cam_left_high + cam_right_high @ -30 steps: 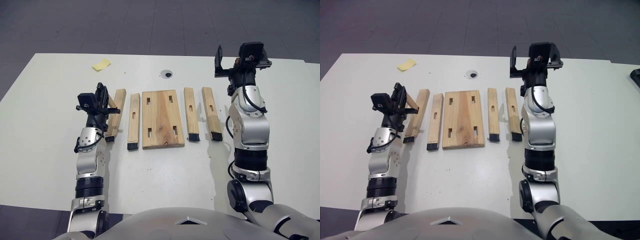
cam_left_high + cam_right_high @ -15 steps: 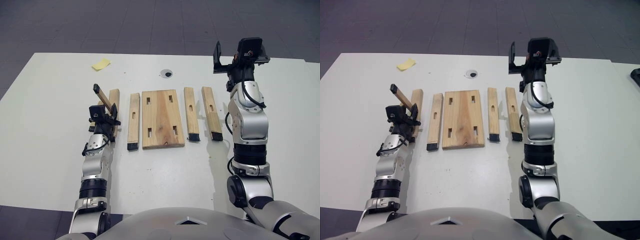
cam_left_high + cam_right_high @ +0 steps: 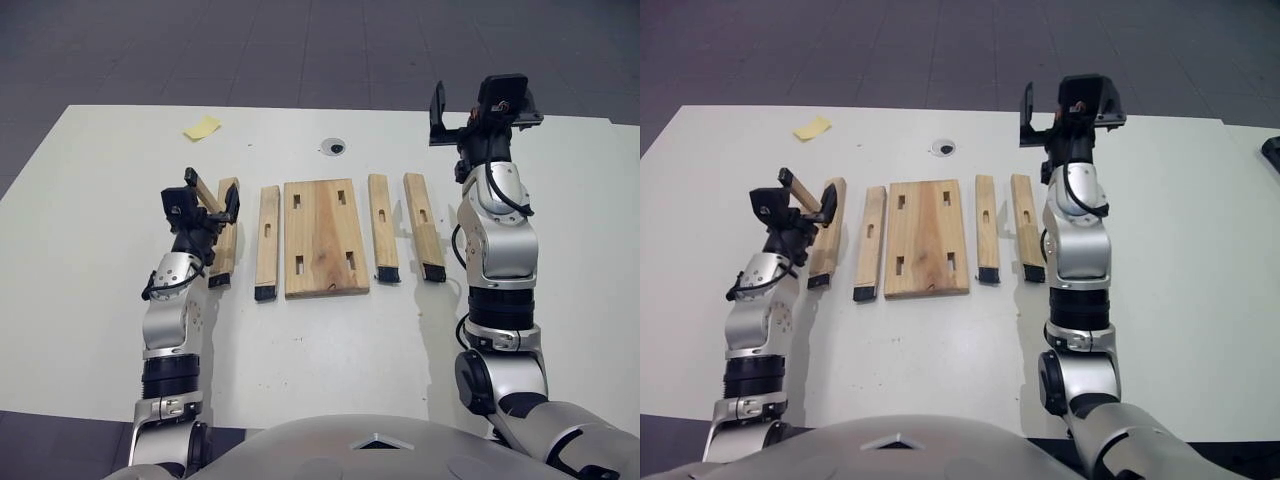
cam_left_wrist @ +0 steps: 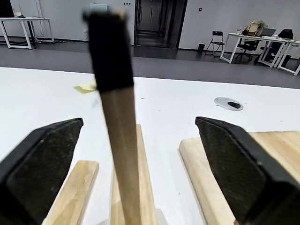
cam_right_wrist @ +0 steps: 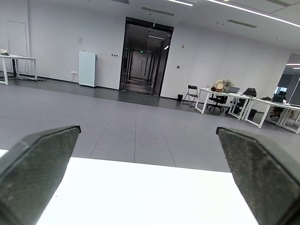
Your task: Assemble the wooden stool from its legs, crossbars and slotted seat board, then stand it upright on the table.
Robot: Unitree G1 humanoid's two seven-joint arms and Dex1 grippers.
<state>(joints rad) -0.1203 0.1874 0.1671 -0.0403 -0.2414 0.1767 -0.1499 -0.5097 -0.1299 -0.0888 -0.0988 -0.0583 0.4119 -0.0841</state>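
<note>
Left wrist view: crossbar (image 4: 119, 140) stands clear inside wide left hand (image 4: 139, 123), seemingly ungripped; right hand (image 5: 147, 130) wide.

Your slotted seat board (image 3: 326, 237) lies flat mid-bench (image 3: 90, 220). At its 9 o'clock lie the inner leg (image 3: 266, 242) and outer leg (image 3: 224, 232); at 3 o'clock, two more legs (image 3: 381, 227), black caps toward 6. A thin black-tipped crossbar (image 3: 203, 192) tilts up above the outer leg, between the left tool's (image 4: 138, 140) wide-apart jaws.
</note>
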